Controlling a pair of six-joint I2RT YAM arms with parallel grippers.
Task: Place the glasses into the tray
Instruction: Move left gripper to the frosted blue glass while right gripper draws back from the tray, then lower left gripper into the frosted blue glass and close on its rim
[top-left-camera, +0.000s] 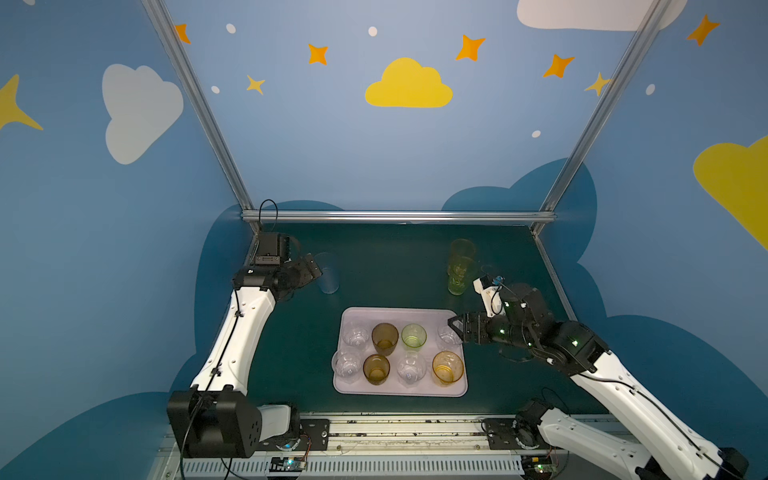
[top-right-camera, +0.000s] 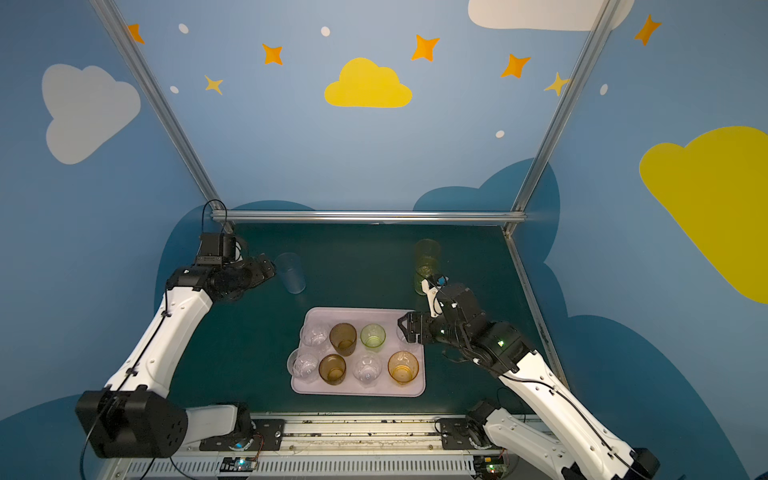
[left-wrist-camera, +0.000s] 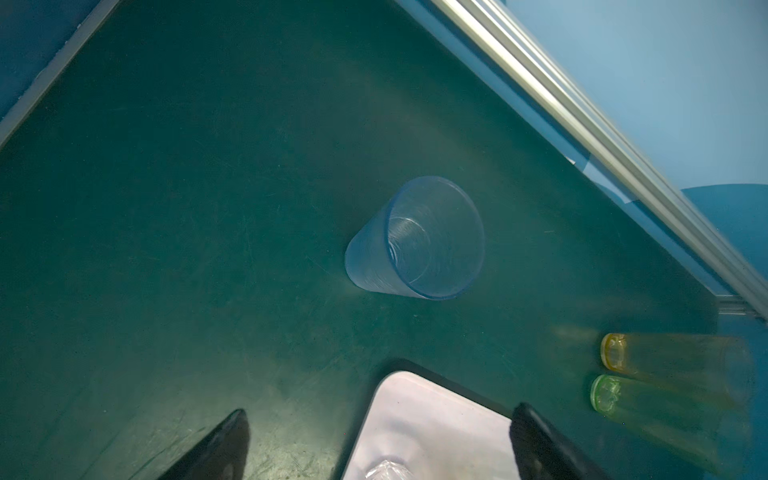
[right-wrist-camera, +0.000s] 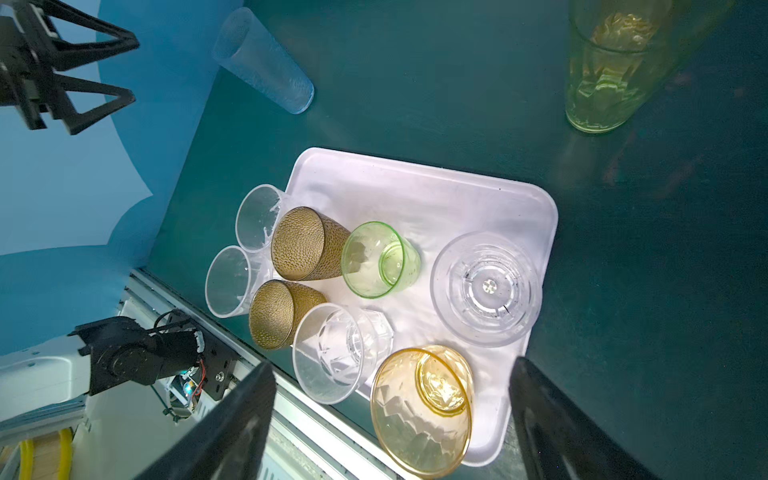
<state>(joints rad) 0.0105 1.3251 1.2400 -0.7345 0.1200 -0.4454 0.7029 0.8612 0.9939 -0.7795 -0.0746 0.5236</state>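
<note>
left gripper (right-wrist-camera: 135, 70) agape, empty, facing far-left pale blue glass (top-left-camera: 328, 274) for pickup | right gripper (top-left-camera: 454, 329) agape, empty, over tray (top-left-camera: 415, 316)

We seem to be in a robotics lab's test cell. Behind the green tabletop (top-left-camera: 395, 266) runs an aluminium frame (top-left-camera: 399, 216), around it rise blue walls (top-left-camera: 332, 145) painted with clouds (top-left-camera: 409, 85) and stars (top-left-camera: 318, 54), and in front of it lies a mounting rail (top-left-camera: 407, 430) with bare circuit boards (top-left-camera: 286, 463).

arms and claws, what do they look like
Left arm and right arm: white shells, black joints, black cables running along them; small green lights on the right one. Left claw and right claw: black, tapering to points.
</note>
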